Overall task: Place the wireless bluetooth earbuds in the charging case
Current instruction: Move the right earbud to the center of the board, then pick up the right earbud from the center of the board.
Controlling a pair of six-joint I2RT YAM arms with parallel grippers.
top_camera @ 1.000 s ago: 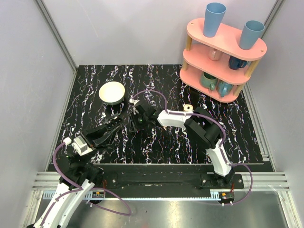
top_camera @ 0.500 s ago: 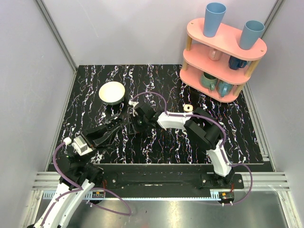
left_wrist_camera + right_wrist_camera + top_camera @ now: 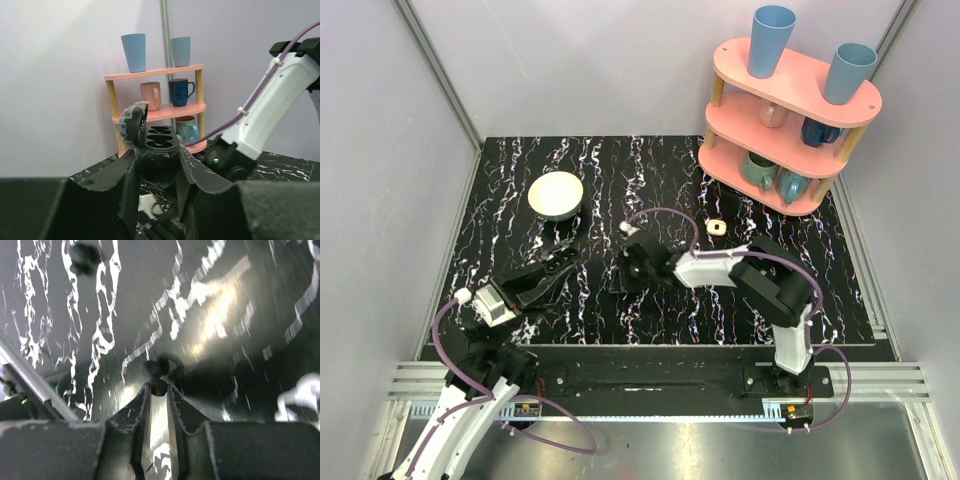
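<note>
Table (image 3: 820, 280): bowl (image 3: 556, 195) far left, rack (image 3: 790, 95) in the far right corner, cups (image 3: 772, 40) on its top and shelves. Small piece (image 3: 717, 228) on the table, near the rack's left end, in front. Left gripper (image 3: 555, 268) near left, charging case (image 3: 159, 145) between its fingers. Right gripper (image 3: 620, 275) mid-table to its right, earbud (image 3: 159, 386) between its fingertips.

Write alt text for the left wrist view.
The left gripper clamps a dark case, lid open, both earbud wells empty. Behind it stand a pink shelf of mugs and cups, and the right arm at right.
</note>
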